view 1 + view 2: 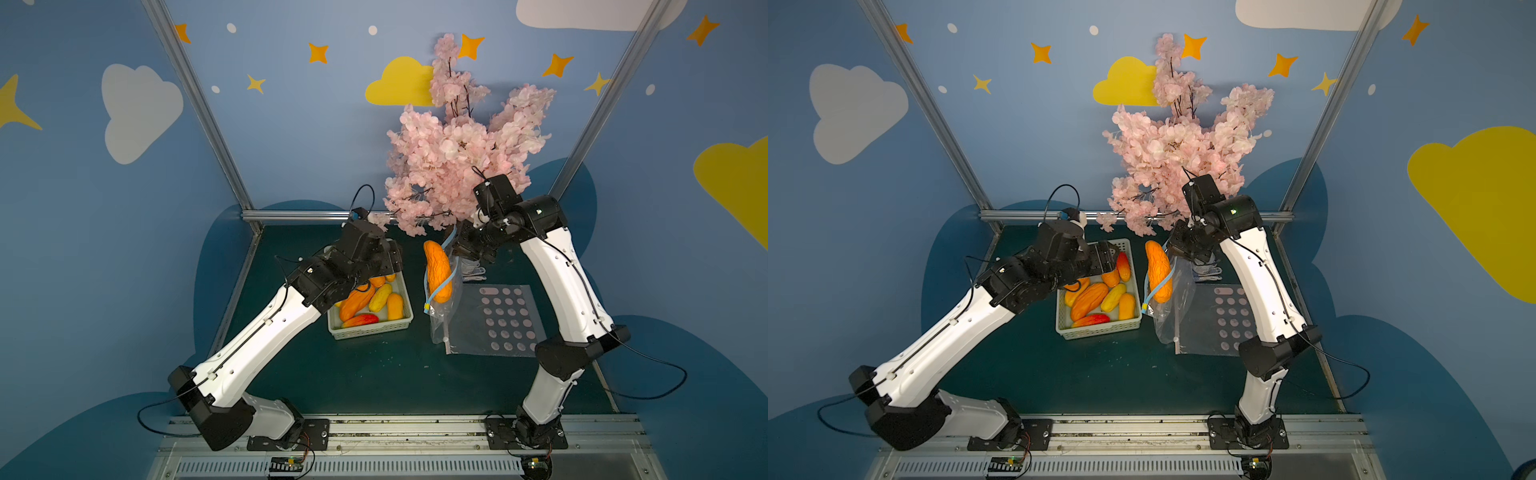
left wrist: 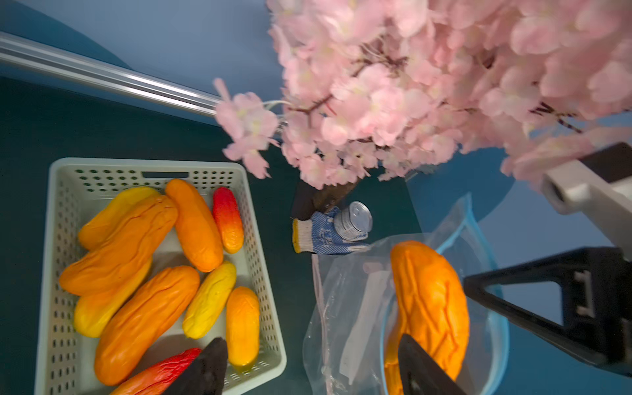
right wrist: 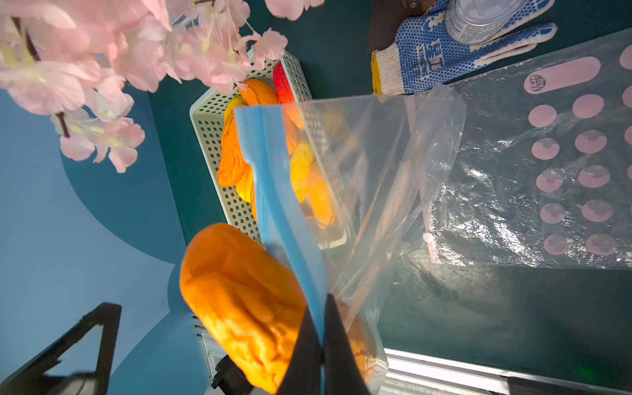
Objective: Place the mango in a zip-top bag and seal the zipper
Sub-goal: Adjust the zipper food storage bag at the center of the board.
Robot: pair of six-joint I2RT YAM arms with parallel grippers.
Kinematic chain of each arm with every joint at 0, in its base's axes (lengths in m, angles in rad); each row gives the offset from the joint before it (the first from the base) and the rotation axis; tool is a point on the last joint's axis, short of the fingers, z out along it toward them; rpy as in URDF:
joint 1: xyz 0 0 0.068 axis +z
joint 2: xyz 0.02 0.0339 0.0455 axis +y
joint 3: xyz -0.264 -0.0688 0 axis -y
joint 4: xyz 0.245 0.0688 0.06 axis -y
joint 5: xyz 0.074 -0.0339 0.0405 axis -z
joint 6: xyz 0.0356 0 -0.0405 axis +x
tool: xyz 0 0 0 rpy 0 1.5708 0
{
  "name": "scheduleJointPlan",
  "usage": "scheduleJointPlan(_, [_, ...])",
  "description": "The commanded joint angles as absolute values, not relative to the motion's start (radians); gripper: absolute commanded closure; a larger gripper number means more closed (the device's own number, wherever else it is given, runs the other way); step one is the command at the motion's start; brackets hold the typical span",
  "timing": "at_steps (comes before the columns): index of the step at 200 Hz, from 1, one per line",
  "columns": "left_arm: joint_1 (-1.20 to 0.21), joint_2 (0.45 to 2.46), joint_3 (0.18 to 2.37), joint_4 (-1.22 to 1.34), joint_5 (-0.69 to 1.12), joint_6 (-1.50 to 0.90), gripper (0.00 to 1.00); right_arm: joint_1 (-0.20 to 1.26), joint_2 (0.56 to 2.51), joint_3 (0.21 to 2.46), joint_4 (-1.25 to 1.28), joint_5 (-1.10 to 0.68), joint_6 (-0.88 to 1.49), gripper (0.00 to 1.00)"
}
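Closest to the right wrist camera, the right pincer is clamped shut on the blue zipper strip of the zip-top bag, holding its mouth up off the worktop. The mango stands just beside that pincer, on the side toward the left pincer. Its lower part is inside the bag mouth and its upper end pokes out above the strip. The left pincer hangs over the basket with its fingers spread wide and nothing between them. The mango looks like a moulded replica, so it is probably light and fairly firm. Its wrinkled skin should grip well, and a hold across the narrow middle would suit best. The bag is thin, limp film, likely slippery and quick to collapse, so the stiffer strip is the sensible place to hold it. A small yellow tab, probably the slider, sits at the strip's end farthest from the right pincer. By count there are two pincers and two bags. The second bag, printed with pink dots, lies flat below the right pincer. One mango is in the bag, and nine spare mangoes show in the basket, though more may be hidden. Beyond the right pincer lie one glove, one can resting on it, and one blossom branch.
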State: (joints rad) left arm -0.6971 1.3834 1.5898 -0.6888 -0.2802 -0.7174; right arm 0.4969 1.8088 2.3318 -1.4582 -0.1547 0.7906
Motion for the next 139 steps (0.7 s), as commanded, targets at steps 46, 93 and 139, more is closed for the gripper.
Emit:
scheduleJointPlan(46, [-0.705, 1.445, 1.461, -0.358, 0.160, -0.799, 0.45, 0.466, 1.796, 2.303, -1.406, -0.242, 0.811, 1.00])
scheduleJointPlan(93, [-0.712, 1.484, 1.421, -0.362, 0.275, -0.860, 0.54, 0.457, 1.777, 2.256, -1.385, -0.271, 0.816, 1.00])
scheduleJointPlan(139, [-0.751, 1.505, 1.409, -0.265, 0.261, -0.876, 0.60, 0.455, 1.758, 2.213, -1.362, -0.289, 0.819, 1.00])
